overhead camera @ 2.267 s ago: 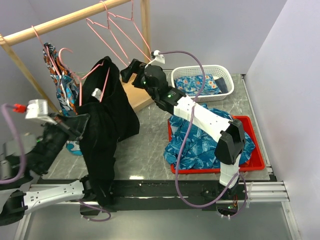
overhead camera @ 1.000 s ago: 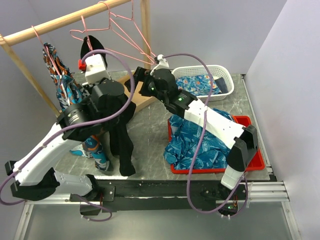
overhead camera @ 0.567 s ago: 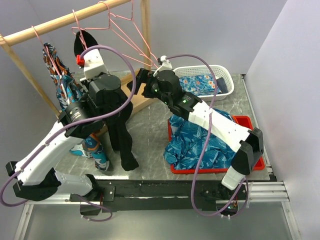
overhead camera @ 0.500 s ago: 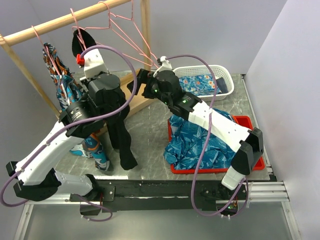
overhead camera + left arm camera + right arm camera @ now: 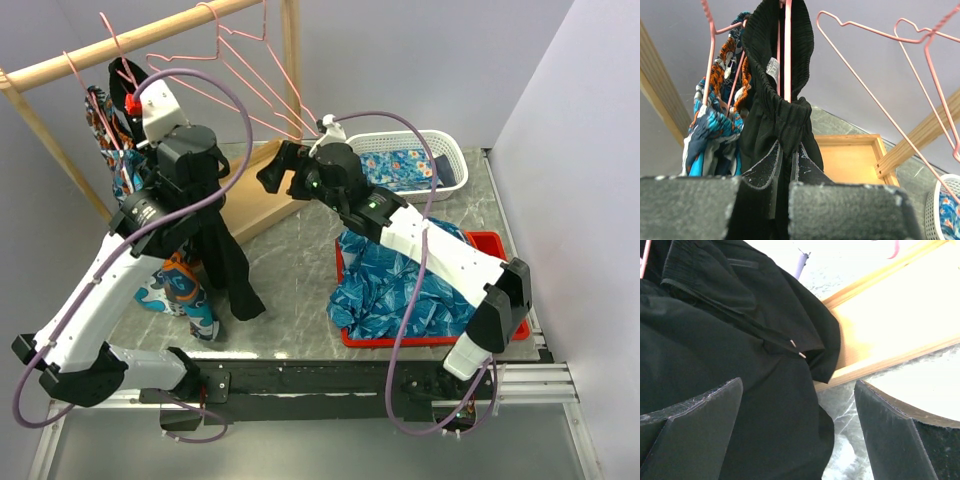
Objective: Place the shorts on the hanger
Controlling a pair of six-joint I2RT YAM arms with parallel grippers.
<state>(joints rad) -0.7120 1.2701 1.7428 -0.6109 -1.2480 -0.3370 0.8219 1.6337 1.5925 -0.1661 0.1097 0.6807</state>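
Note:
My left gripper (image 5: 128,88) is raised to the wooden rail and is shut on the black shorts (image 5: 215,250), which hang down from it in a long fold. In the left wrist view my left gripper (image 5: 785,156) pinches the bunched waistband of the shorts (image 5: 765,45). The pink wire hanger (image 5: 787,55) runs up through the waistband, beside a pale label (image 5: 772,67). The hanger's hook (image 5: 110,30) is up by the rail. My right gripper (image 5: 268,172) is open and empty, just right of the shorts. In its wrist view the right gripper (image 5: 800,410) faces the black shorts (image 5: 730,380).
The wooden rack rail (image 5: 170,30) carries empty pink hangers (image 5: 240,70) and an orange-and-blue garment (image 5: 165,285). The rack's wooden base (image 5: 255,195) lies below. A white basket (image 5: 452,150) and a red tray (image 5: 505,332) with blue cloth (image 5: 400,280) stand at the right.
My left arm has moved forward and slightly up, carrying the shorts and hanger closer to the rail. My right gripper has stayed open, close to the shorts.

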